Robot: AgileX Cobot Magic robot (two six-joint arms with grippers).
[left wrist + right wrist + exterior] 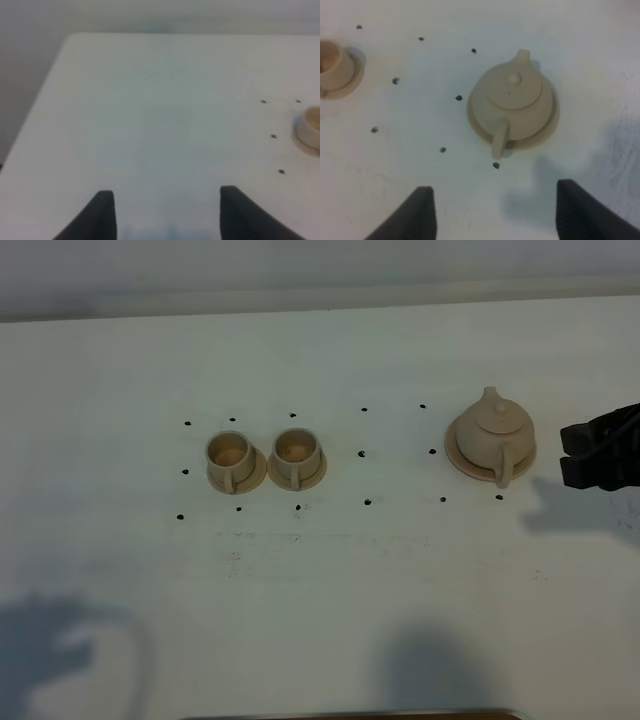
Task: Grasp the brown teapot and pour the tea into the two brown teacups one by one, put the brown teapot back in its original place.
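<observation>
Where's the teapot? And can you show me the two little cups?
teapot (pixel 491 433), high camera view, on its round body below the lid.
cup farther from the teapot (pixel 228 453), high camera view, on its open mouth.
cup nearer the teapot (pixel 294 449), high camera view, on its open mouth.

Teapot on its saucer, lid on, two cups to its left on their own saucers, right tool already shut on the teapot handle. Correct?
No. The right tool is open and apart from the brown teapot; the right wrist view shows this. The rest holds.

Matte black right claw (pixel 566 453), blunt tapered fingers (pixel 422 215)
</observation>
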